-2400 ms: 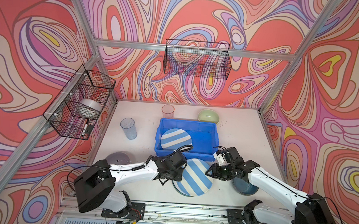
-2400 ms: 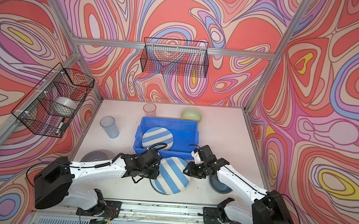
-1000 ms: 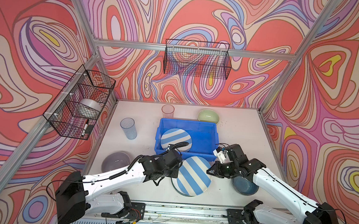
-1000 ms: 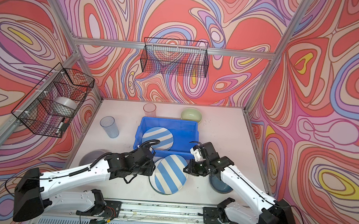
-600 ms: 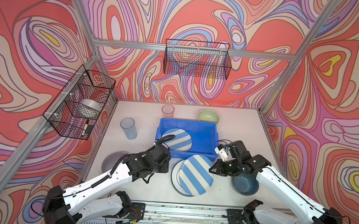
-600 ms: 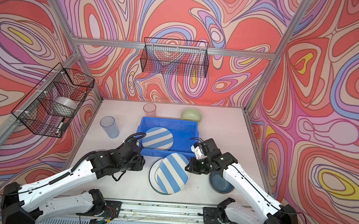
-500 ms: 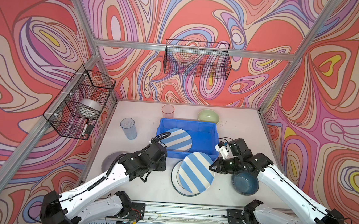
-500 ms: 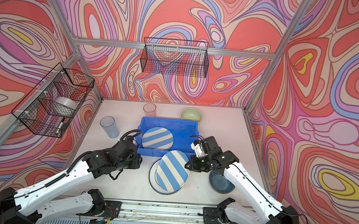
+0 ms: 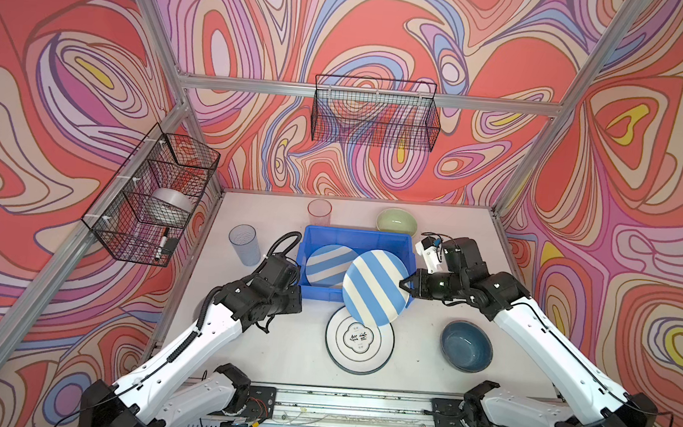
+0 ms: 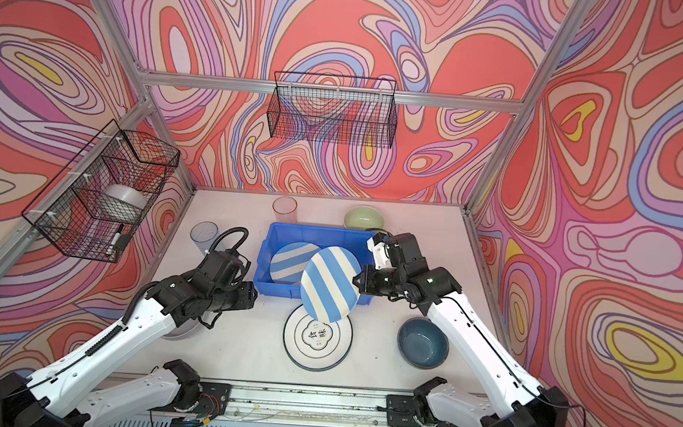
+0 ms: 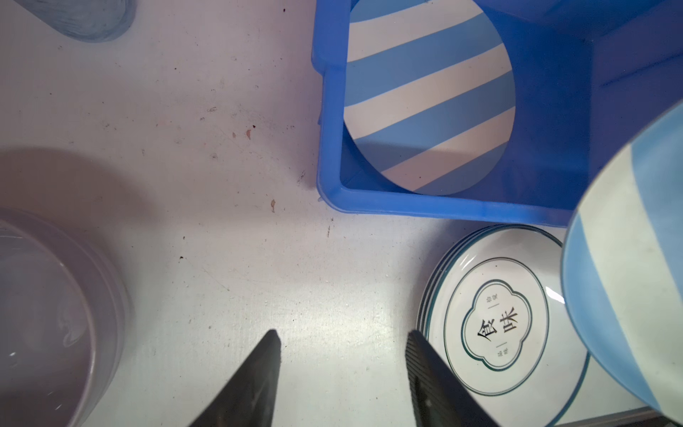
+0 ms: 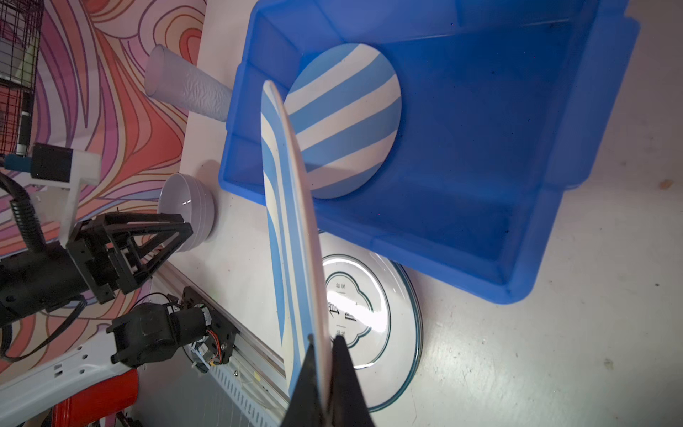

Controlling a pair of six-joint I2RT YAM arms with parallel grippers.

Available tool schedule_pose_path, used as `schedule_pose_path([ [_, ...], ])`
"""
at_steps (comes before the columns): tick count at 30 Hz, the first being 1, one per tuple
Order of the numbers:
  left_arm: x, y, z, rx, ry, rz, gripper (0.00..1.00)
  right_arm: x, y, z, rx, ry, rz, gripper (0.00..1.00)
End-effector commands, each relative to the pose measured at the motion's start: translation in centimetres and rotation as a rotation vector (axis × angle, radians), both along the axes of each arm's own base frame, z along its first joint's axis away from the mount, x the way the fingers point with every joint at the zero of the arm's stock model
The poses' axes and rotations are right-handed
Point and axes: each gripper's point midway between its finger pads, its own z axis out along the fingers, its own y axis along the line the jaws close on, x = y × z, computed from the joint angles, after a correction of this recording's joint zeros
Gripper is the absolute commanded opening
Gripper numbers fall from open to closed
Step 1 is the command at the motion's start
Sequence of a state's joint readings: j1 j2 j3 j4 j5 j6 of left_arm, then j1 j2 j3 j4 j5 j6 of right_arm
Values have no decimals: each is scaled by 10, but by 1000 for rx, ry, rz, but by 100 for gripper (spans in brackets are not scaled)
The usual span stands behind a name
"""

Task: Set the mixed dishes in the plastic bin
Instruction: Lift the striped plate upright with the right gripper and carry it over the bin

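Observation:
My right gripper [image 9: 405, 284] [image 12: 324, 338] is shut on the rim of a blue-and-white striped plate [image 9: 375, 286] [image 12: 284, 185]. The plate hangs tilted over the front wall of the plastic bin [image 9: 371, 237]. A second striped plate [image 9: 323, 263] lies inside the bin. Below the held plate, the white lettered plate [image 9: 359, 341] sits on the table. My left gripper [image 11: 342, 334] [image 10: 252, 295] is open and empty, over bare table between the grey bowl [image 11: 48, 314] and the lettered plate [image 11: 499, 314].
A dark blue bowl [image 9: 466, 346] sits front right. A pale green bowl [image 9: 396, 221] and a pink tumbler [image 9: 319, 212] stand behind the bin, and a clear blue tumbler [image 9: 244, 243] to its left. Black wire baskets [image 9: 374, 115] hang on the walls.
The right gripper has lifted the striped plate off the lettered plate and carried it toward the bin. The left arm has drawn back to the left, away from the plates.

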State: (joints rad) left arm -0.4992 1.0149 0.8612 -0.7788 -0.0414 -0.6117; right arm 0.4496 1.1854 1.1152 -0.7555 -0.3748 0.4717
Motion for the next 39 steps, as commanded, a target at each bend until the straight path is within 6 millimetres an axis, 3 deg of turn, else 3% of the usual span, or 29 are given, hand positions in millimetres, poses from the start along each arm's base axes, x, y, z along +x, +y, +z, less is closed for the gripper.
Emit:
schedule_pose_path([
  [1, 12, 3, 8, 6, -9, -23, 59, 34, 5, 27, 45, -119, -44, 0],
  [7, 39, 3, 13, -31, -36, -25, 58, 70, -1, 29, 40, -169, -145, 0],
  [14, 65, 1, 11, 14, -22, -68, 58, 99, -1, 16, 50, -173, -204, 0],
  [20, 80, -3, 5, 13, 0, -79, 57, 114, 5, 1, 68, -155, -202, 0],
  [25, 85, -5, -1, 9, 18, -88, 56, 123, 10, -5, 194, -111, -171, 0],
  [39, 98, -8, -25, 18, 60, -100, 51, 137, 22, -62, 225, -3, -133, 0],
])
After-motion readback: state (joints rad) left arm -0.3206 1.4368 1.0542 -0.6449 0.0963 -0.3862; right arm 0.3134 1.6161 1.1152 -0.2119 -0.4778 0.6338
